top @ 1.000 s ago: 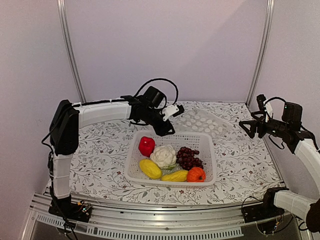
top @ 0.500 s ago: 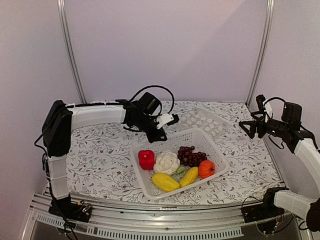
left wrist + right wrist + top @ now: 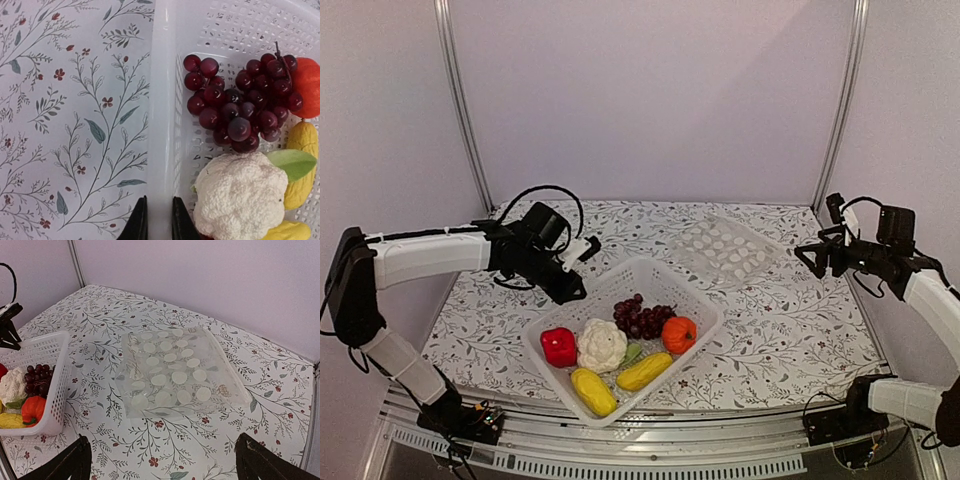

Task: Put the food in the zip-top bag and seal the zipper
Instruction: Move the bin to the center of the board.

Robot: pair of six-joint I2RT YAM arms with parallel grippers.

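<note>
My L tool is pinched on the basket rim. My R tool is spread wide, idle over the table nr the bag. Food all in basket; bag lies flat far right, empty. Risk: basket's near corner is close to table front edge, so more pull on a thin-rim pinch could slip or tip it and food rolls out. Vs 1 s ago: basket dragged left/near and skewed, now well apart from bag. R arm barely moved.

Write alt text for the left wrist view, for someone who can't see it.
The left gripper has its jaws shut on the rim of a white basket, seen from above. Inside lie grapes, a cauliflower, a pumpkin and yellow pieces; flowered tablecloth shows on the left.
</note>
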